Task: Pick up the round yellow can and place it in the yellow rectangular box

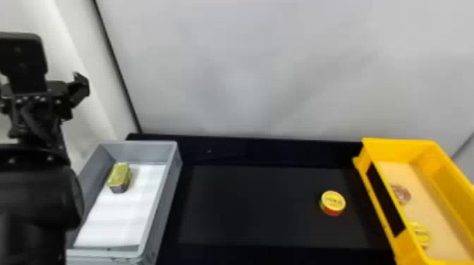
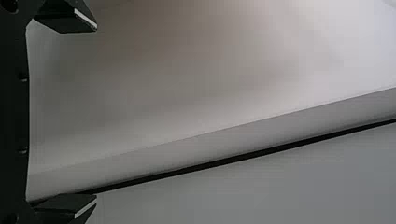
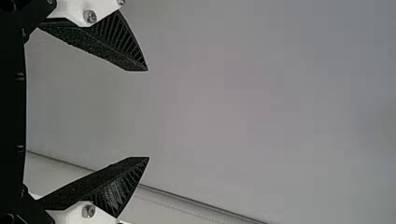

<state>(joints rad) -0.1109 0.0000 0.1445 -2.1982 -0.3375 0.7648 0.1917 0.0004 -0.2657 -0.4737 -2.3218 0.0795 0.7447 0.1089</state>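
Note:
The round yellow can [image 1: 333,201], with a red lower side, rests on the black table right of its middle. To its right stands the yellow rectangular box [image 1: 379,185], holding a reddish round can and a yellow round one. My left gripper [image 1: 79,90] is raised at the far left, beyond the grey bin and well away from the can. In the left wrist view the left gripper [image 2: 97,114] has its fingers wide apart with nothing between them. In the right wrist view the right gripper [image 3: 148,114] is likewise open and holds nothing, facing a pale wall.
A grey bin [image 1: 167,197] with a white sheet inside stands on the left, holding a gold-coloured tin [image 1: 120,175]. Between bin and yellow box lies the black table [image 1: 254,208]. A pale wall [image 1: 264,70] rises behind.

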